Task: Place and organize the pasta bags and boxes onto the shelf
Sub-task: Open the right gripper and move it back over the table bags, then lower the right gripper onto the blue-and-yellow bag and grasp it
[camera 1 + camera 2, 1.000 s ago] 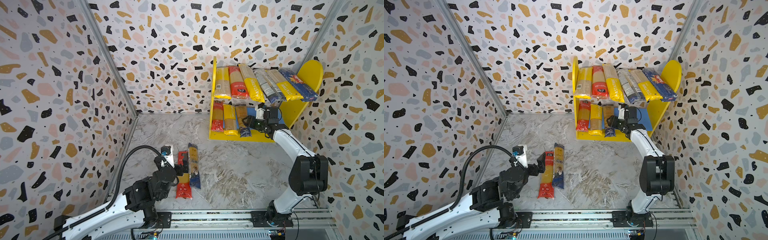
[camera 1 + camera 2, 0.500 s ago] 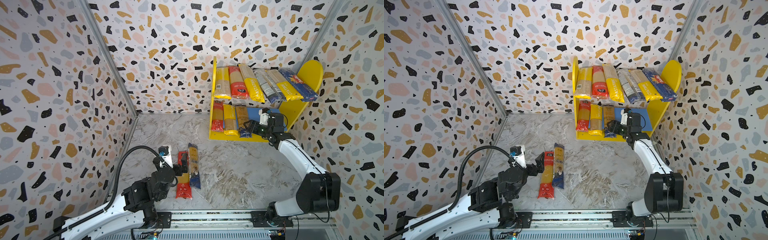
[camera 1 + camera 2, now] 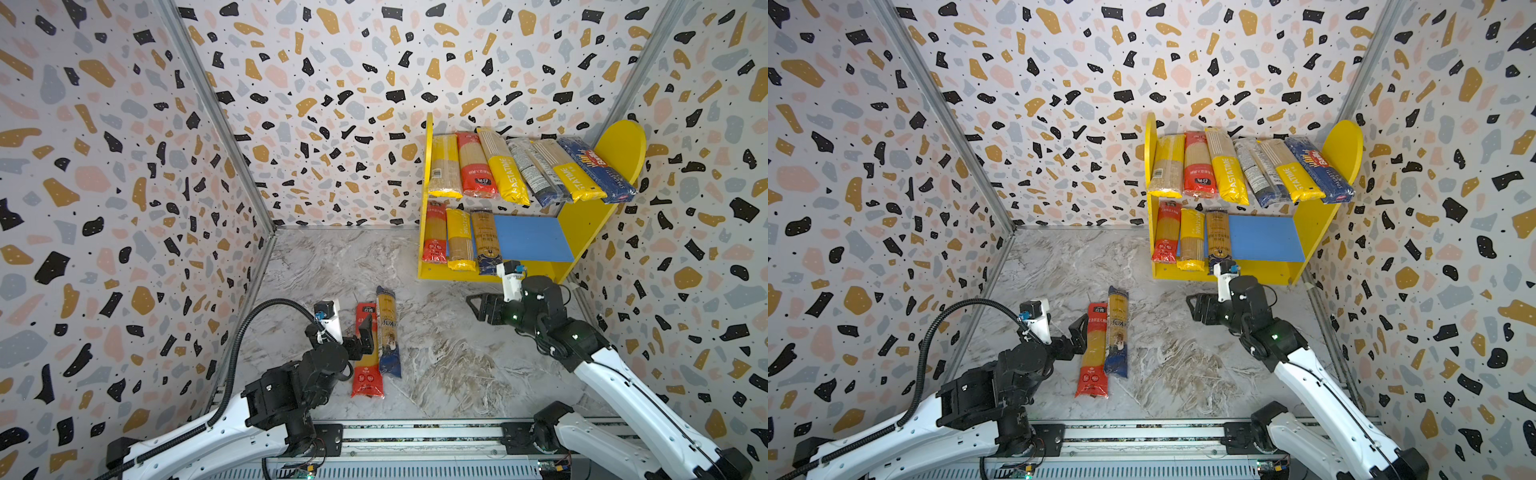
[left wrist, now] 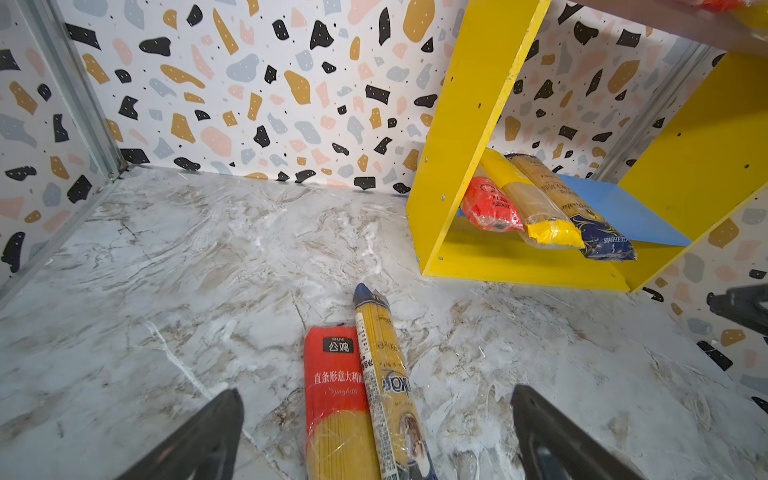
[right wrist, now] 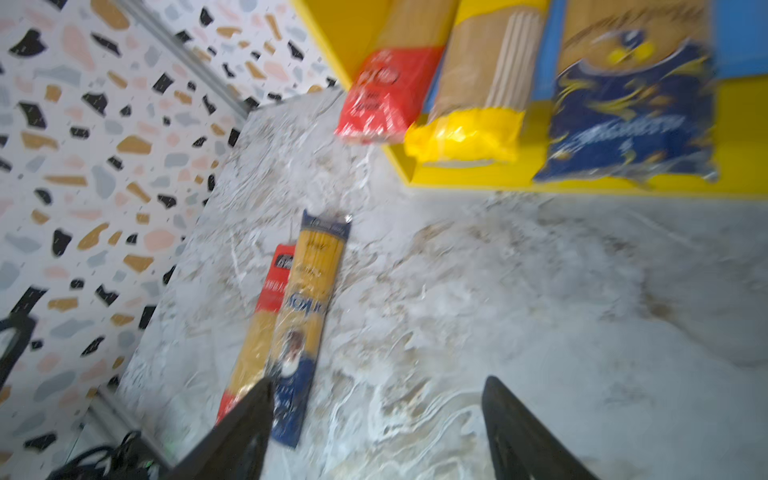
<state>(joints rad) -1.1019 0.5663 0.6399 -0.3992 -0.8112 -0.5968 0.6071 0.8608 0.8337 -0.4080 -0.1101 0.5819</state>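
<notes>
The shelf (image 3: 582,224) stands at the back right in both top views. Its upper board carries several pasta packs side by side. On the blue lower board (image 3: 528,237) lie a red pack (image 3: 434,237), a yellow pack (image 3: 459,241) and a dark blue pack (image 3: 486,245). Two more lie on the floor: a red pack (image 3: 366,374) and a yellow-and-blue pack (image 3: 388,332). My left gripper (image 4: 374,392) is open over their near ends. My right gripper (image 3: 478,305) is open and empty above the floor, in front of the shelf.
The right half of the blue lower board is bare. Patterned walls close in the back and both sides. A metal rail (image 3: 415,432) runs along the front edge. A black cable (image 3: 257,316) loops above the left arm.
My right gripper has drawn back from the lower board toward the front and opened wider. The dark blue pack stays on the board. The left arm has hardly moved.
</notes>
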